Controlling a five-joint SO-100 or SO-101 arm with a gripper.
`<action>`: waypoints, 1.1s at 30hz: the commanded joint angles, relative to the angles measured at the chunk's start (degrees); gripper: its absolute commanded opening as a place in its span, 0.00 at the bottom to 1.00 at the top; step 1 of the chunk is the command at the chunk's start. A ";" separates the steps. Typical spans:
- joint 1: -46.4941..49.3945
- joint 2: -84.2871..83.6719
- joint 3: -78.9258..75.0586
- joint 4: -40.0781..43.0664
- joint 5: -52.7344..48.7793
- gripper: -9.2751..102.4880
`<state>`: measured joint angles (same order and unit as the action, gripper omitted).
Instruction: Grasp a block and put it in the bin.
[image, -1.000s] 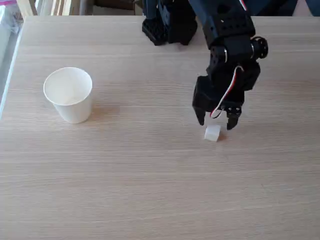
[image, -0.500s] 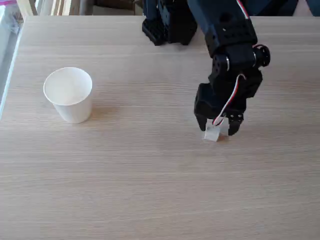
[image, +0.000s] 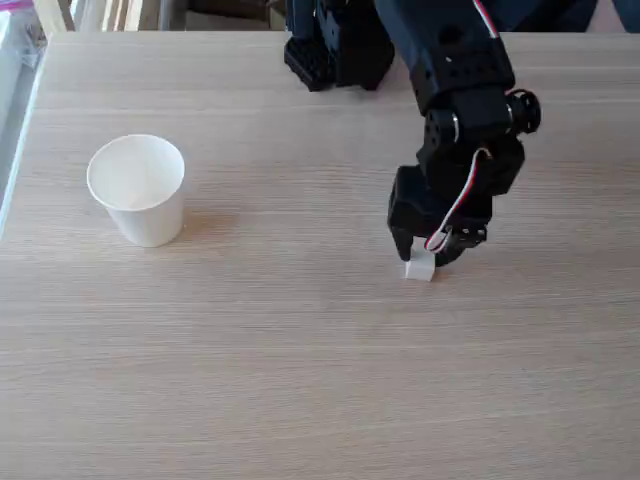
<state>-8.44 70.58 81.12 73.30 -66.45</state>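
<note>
In the fixed view the block (image: 419, 268), a tiny white cube, rests on the wooden table right of centre. My black gripper (image: 423, 257) reaches down over it from above, its two fingers closed in against the cube's sides, so it is shut on the block. The cube's upper part is hidden behind the fingers. The bin (image: 138, 189), a white paper cup with a rolled rim, stands upright far to the left, well apart from the gripper.
The arm's black base (image: 335, 45) sits at the table's far edge, top centre. The table's left edge (image: 22, 120) runs close beside the cup. Bare wood lies between cup and gripper and across the front.
The gripper stayed low at the block and its fingers closed from open to pinching the cube. The cup has not moved.
</note>
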 joint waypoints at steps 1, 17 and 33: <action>0.62 2.64 -0.62 0.97 -1.23 0.12; 10.90 26.28 1.05 -1.49 -10.81 0.10; 45.70 27.60 -0.88 -2.29 -20.48 0.09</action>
<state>33.05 97.29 82.53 70.58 -85.87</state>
